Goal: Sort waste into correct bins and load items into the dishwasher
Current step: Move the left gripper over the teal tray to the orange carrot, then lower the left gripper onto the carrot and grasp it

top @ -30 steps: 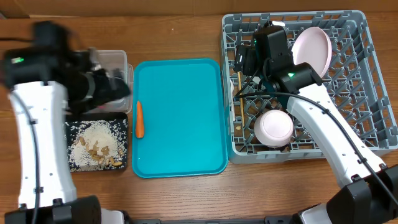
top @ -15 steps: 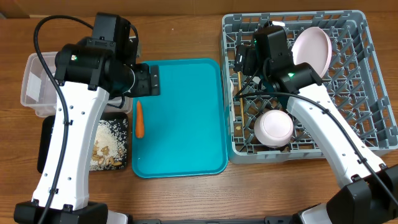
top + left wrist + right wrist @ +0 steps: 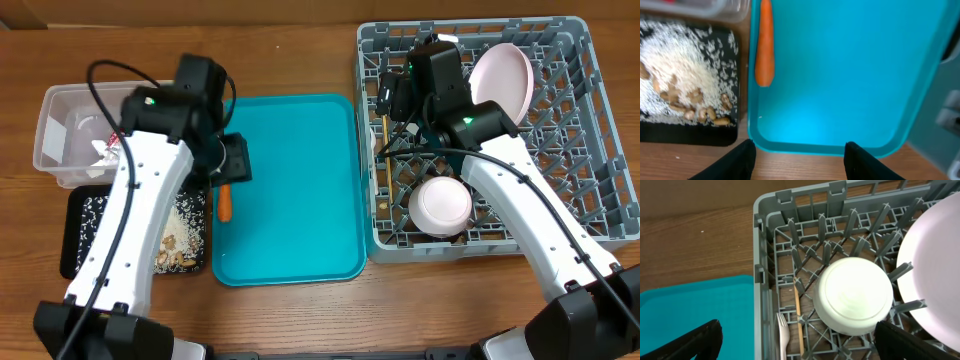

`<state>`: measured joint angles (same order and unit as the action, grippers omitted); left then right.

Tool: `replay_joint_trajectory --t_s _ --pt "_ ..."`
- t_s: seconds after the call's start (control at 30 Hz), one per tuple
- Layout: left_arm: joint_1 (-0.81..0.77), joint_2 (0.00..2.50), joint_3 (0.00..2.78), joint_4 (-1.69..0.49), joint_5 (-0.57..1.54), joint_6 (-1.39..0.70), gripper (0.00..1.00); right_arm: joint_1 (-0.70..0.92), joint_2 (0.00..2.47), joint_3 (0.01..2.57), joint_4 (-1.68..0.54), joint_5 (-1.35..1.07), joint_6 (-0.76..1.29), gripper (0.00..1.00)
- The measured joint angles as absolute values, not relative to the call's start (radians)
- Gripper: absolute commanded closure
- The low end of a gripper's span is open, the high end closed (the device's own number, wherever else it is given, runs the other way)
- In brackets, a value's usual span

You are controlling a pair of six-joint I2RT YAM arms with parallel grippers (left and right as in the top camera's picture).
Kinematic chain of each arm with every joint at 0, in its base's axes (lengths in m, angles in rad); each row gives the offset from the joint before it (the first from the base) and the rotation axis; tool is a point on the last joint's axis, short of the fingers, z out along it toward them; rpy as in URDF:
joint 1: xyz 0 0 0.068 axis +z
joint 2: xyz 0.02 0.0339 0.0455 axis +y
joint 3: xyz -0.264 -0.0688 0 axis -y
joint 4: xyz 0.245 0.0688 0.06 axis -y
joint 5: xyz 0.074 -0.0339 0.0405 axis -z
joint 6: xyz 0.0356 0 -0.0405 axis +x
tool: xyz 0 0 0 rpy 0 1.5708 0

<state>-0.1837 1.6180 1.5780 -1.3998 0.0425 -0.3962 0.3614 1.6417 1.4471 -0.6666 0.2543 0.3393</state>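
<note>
Step in hand, likely: last waste. Orange carrot (image 3: 764,45) lies on teal tray (image 3: 840,75), at edge beside black tray (image 3: 690,135) of rice. Your left gripper (image 3: 800,152) hovers near, fingers apart, empty. Right gripper (image 3: 800,340) gapes over dish rack (image 3: 765,240). Next: centre over carrot, lower, close.

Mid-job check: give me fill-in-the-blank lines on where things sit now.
The carrot lies on the ____ serving tray.
Rice and nuts sit in the ____ bin.
In the dish rack, the bowl rests ____ down.
The white fork lies beside the wooden ____.
Missing words: teal; black; upside; chopstick.
</note>
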Motion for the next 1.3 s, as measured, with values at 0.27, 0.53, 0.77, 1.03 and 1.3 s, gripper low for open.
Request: replay_joint_trajectory --t_s 0.27,0.53,0.77,1.03,1.3 --pt "-0.184 1.618 1.399 -1.236 0.030 -0.447 0.42 0.361 1.642 1.447 -0.666 0.254 0.340 0.00" --pt "-0.184 1.618 1.271 -1.100 0.012 -0.466 0.42 0.361 1.642 1.447 -0.667 0.254 0.339 0.00" --pt "-0.184 1.618 1.196 -1.035 -0.058 -0.469 0.41 0.361 1.642 1.447 -0.667 0.254 0.339 0.00" --pt "-0.184 1.618 1.162 -0.951 -0.102 -0.469 0.44 0.361 1.642 1.447 -0.666 0.254 0.340 0.00" --pt "-0.184 1.618 1.101 -0.897 -0.110 -0.464 0.44 0.361 1.642 1.447 -0.666 0.254 0.339 0.00"
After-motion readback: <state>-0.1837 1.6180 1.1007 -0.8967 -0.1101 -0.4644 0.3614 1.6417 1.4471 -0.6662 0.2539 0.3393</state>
